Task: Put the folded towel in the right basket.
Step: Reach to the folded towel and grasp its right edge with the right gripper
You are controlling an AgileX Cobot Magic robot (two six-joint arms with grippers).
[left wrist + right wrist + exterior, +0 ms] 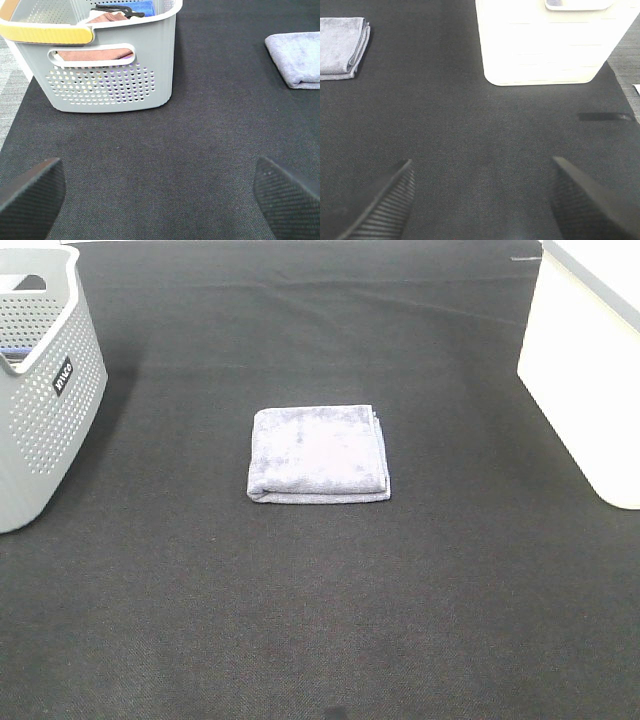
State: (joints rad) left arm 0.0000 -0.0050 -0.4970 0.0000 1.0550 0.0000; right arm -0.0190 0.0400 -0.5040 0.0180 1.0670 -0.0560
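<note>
Since it's soft terry cloth, the folded towel (319,454) should be light, floppy and grippy. It's probably best pinched across the stacked edge facing the right basket (585,390), so all layers lift together. It's pale lilac-grey, a neat square, lying flat mid-surface (320,640), well apart from both baskets. Left hand (160,194) and right hand (482,200) are spread wide, holding nothing.

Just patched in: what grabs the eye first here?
The folded towel lies alone in the middle of the black mat, touching nothing. A perforated grey basket, already holding cloths, stands at the left edge; the white basket stands at the right. The left gripper and right gripper are open over bare mat.
</note>
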